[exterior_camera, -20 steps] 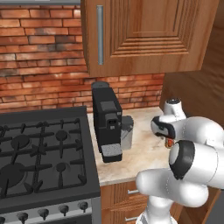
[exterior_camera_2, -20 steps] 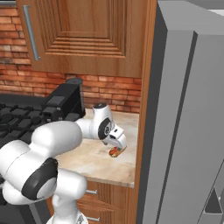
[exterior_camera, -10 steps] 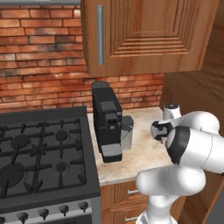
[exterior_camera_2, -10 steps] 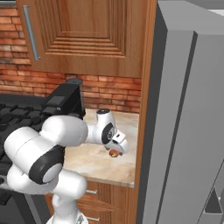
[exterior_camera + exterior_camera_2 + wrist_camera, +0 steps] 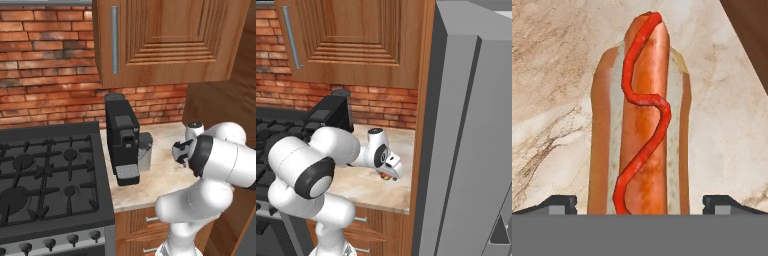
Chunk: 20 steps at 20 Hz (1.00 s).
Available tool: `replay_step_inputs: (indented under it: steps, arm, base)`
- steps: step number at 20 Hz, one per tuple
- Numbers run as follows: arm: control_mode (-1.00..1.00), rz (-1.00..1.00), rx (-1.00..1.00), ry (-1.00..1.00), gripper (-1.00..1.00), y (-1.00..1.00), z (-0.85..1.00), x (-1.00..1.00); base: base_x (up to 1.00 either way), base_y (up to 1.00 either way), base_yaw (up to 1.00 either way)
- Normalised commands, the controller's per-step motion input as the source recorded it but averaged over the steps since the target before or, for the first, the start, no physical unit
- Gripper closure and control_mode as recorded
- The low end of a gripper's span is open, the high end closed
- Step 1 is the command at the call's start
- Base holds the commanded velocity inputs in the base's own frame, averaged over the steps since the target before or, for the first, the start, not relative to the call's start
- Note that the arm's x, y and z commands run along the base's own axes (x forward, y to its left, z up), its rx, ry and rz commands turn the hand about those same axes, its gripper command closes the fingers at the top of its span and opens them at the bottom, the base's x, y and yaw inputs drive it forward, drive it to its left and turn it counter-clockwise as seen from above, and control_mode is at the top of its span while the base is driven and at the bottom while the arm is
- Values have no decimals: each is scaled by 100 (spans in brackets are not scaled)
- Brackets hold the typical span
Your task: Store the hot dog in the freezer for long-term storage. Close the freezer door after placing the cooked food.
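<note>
A rendered kitchen with a red brick wall, a brown wooden cabinet [image 5: 165, 40] overhead and a tall grey fridge unit [image 5: 471, 140] at the far right. Below lies a pale marbled surface [image 5: 160, 170], with a black gas stove [image 5: 45, 185] to its left and a black coffee machine [image 5: 122, 140] standing beside that. My gripper [image 5: 640, 206] reaches low over the surface near the wood panel by the fridge. Its fingers [image 5: 557, 204] are spread wide, straddling the hot dog [image 5: 641, 115] without touching it. The hot dog lies flat on the surface, lengthwise between the tips. I judge that closing too high could squash the soft bun, or pinch just the sausage so it slips out. From the base cameras my own arm covers most of the hot dog. The freezer compartment itself is hard to make out.
</note>
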Motion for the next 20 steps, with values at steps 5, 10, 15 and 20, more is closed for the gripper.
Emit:
replay_step_inputs:
  steps: [5, 10, 15, 20]
  arm:
    - [-100, 0, 0, 0, 100, 0, -10, 0]
    - [-100, 0, 0, 0, 100, 7, 0, 0]
    - [-100, 18, 1, -14, 100, 17, 51, -50]
    - [-100, 37, 0, -8, 100, 38, 97, -70]
  base:
    - [0, 0, 0]
    - [0, 0, 0]
    - [0, 0, 0]
    - [0, 0, 0]
